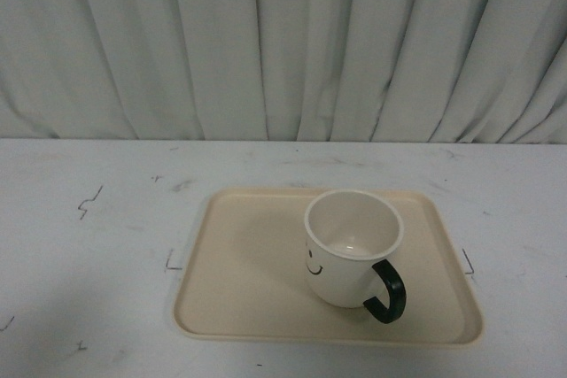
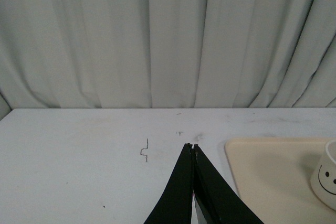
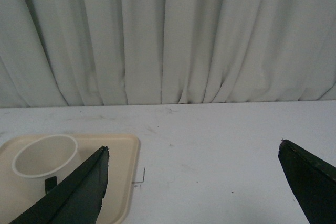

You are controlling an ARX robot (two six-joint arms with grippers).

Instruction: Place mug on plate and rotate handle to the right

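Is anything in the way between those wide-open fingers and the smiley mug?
Nothing visible. The mug stands alone on the plate, and only bare table and plate lie between it and the open fingers of the right gripper.

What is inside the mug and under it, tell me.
The mug looks empty: only its white inner wall and bottom show. It stands on the plate; the patch of plate beneath it is covered.

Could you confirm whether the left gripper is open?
No, the left gripper is shut, its black tips touching with no gap.

mug point(image 1: 347, 245) on plate point(image 1: 239, 298), right of centre, handle point(image 1: 387, 292) front-right
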